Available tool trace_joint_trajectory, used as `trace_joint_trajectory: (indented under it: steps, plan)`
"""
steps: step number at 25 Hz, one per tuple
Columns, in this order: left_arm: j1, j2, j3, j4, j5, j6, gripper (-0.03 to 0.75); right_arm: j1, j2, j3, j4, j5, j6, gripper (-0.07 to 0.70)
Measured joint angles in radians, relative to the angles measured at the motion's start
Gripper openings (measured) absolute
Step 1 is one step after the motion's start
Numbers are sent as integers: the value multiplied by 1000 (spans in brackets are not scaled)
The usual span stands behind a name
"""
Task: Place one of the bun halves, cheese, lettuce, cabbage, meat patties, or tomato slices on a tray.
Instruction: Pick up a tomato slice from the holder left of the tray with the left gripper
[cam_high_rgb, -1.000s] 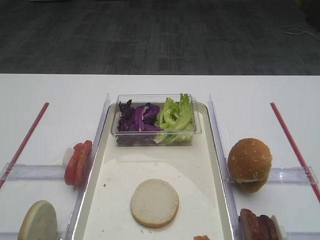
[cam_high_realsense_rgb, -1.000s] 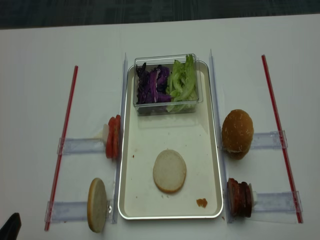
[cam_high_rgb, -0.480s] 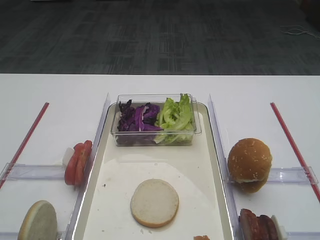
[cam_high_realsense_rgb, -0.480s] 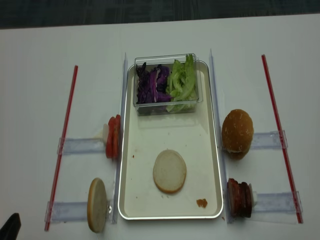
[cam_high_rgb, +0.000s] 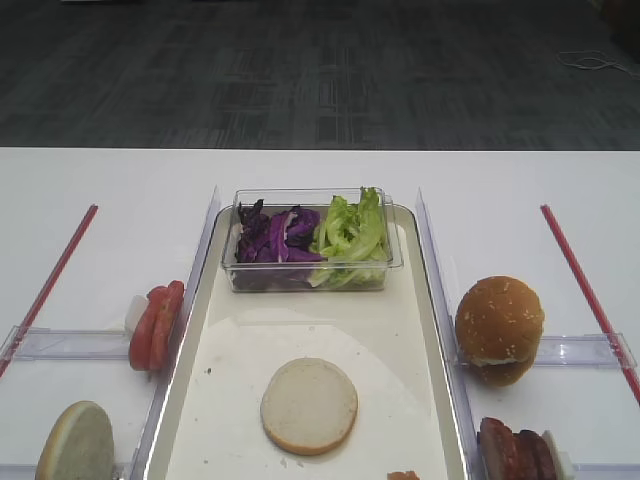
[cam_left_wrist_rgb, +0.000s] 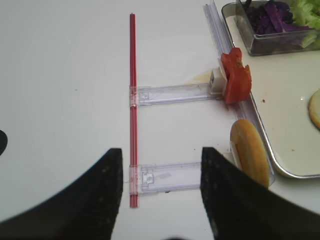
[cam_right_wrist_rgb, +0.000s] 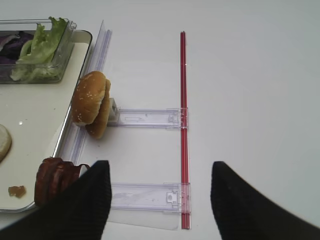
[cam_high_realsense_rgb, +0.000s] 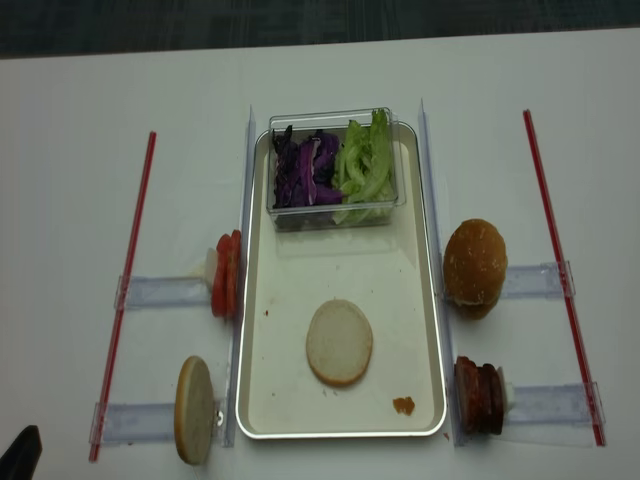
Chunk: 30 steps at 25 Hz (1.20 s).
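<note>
Jaws apart on both grippers, left (cam_left_wrist_rgb: 160, 200) and right (cam_right_wrist_rgb: 160, 200), beside the tray (cam_high_realsense_rgb: 430, 330); upright tomato slices (cam_left_wrist_rgb: 235, 80) could topple if nudged.

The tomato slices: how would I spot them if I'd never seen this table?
Find the long cream tray. Just outside its left rim, red tomato slices stand on edge against a clear holder. The pale bun half nearer the camera is tan, not red.

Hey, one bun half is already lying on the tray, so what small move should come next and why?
Probably bring the open right tool down toward the meat patties beside the tray. The bun half lies cut face up with nothing on it, and the patties stand close to that tool.
</note>
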<state>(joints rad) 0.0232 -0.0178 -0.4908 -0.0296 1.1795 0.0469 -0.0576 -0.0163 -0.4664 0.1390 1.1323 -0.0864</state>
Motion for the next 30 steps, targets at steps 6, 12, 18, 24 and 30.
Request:
trace_joint_trajectory:
  steps: [6, 12, 18, 24, 30]
  plan:
    - [0, 0, 0, 0, 0, 0, 330, 0, 0, 0, 0, 0, 0, 453]
    - [0, 0, 0, 0, 0, 2, 322, 0, 0, 0, 0, 0, 0, 453]
    - [0, 95, -2, -2, -17, -8, 319, 0, 0, 0, 0, 0, 0, 453]
    - [-2, 203, -55, -19, -43, -15, 319, 0, 0, 0, 0, 0, 0, 453]
    - [-2, 327, -140, -24, -51, -24, 319, 0, 0, 0, 0, 0, 0, 453]
